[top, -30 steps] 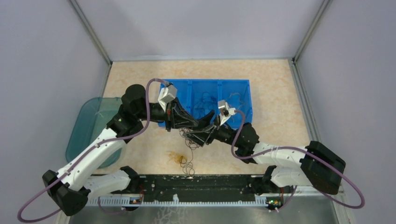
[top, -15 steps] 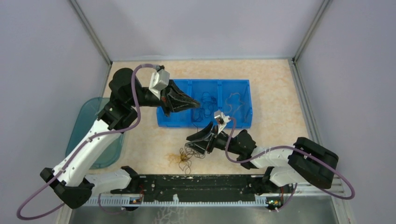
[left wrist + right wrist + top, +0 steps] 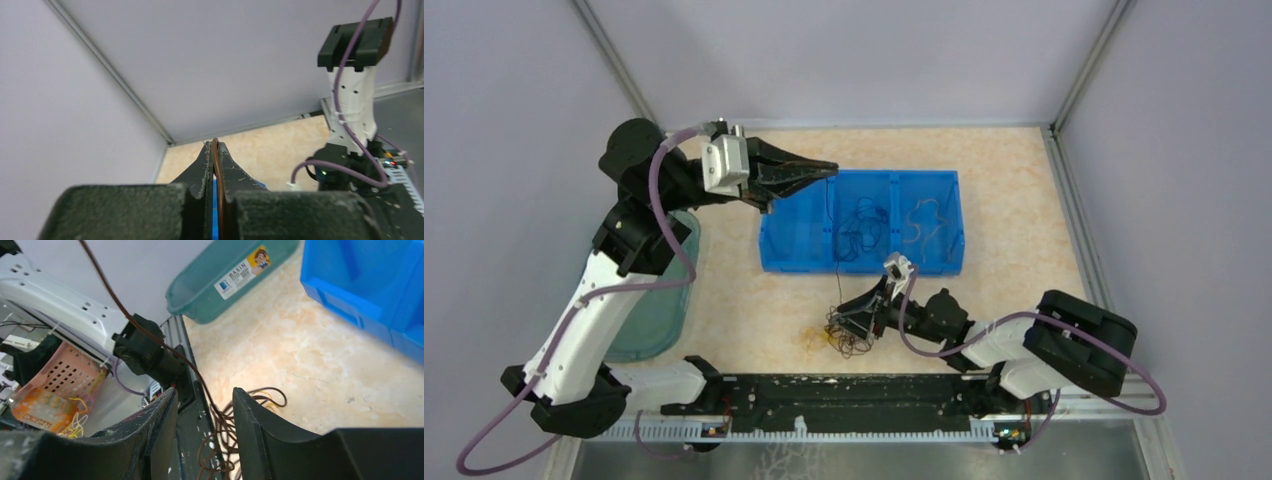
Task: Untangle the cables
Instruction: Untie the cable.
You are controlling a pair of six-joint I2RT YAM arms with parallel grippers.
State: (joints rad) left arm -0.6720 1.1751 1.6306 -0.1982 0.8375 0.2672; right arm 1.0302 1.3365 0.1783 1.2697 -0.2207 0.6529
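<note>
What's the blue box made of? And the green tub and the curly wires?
The blue box looks like hard, smooth plastic: even colour, moulded dividers. The green tub seems slightly see-through plastic, glossy, with a printed sticker. The curly wires look like thin bendy wire in a dark coating; their inside cannot be seen.

I had the bin (image 3: 804, 262) at the middle of the table (image 3: 1024, 200), the basin (image 3: 649, 320) to its left. Cables (image 3: 864, 228) lay in the bin's middle and right compartments; a tangle (image 3: 854, 346) sat before the bin, at my right gripper (image 3: 842, 322). My left gripper (image 3: 829, 167) hung over the bin's far-left corner.
</note>
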